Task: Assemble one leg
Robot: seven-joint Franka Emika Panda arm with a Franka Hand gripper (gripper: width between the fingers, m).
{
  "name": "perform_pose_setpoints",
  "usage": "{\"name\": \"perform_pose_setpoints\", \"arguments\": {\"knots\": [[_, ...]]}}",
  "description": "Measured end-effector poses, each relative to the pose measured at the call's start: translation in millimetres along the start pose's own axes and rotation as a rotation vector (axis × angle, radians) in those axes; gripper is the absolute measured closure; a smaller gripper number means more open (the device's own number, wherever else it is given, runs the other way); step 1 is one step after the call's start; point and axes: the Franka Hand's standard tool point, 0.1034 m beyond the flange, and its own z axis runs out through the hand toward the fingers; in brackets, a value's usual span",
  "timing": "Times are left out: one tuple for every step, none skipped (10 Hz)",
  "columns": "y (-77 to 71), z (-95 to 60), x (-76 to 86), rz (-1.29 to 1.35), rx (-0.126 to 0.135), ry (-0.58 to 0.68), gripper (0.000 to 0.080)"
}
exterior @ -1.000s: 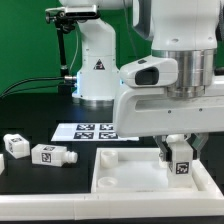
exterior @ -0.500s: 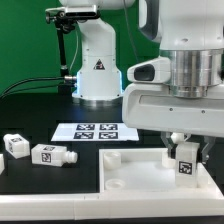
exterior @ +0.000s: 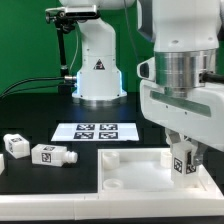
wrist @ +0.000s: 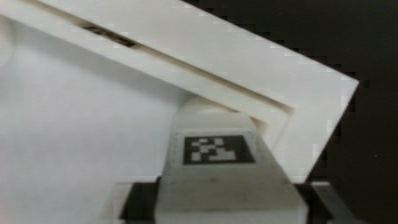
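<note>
You have one panel lying flat on the table, one marker board behind it, and three legs in sight. The gripper is clamped on one leg, upright above the panel's corner at the exterior view's right. Two legs lie well apart from the panel, on open table at the exterior view's left.

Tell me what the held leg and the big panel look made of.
The leg in the hand: looks like matte white plastic carrying a printed black-and-white tag sticker. The panel: also seemingly rigid white plastic, matte, with a raised moulded rim and no visible grain. Neither can be confirmed from looks alone.
</note>
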Motion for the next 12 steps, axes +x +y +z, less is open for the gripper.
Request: {"name": "perform_pose_setpoints", "arguments": {"knots": [[-0.7,0.1,-1.6,0.094,0.004,-0.01,0.0514],[-0.8,0.0,-1.4,0.145,0.004,-0.01,0.0514],[-0.9,0.1,-1.6,0.204,0.005,-0.012,0.0514],[-0.9,0.1,-1.5,0.27,0.006,-0.016,0.0514],[-0.6,-0.2,0.2,0.363,0.006,-0.028,0.0514],[-1.7,0.3,0.5,0.519,0.015,-0.051,0.0514],[-2.7,0.6,0.0,0.652,0.025,-0.08,0.0514],[-2.5,0.6,0.7,0.747,0.041,-0.095,0.0514],[-1.5,0.4,1.9,0.786,0.046,-0.095,0.0514],[-0.8,0.4,2.9,0.791,0.046,-0.091,0.0514],[-0.7,0.5,2.7,0.775,0.046,-0.091,0.0514],[-0.3,1.4,2.3,0.774,0.044,-0.091,0.0442]]}}
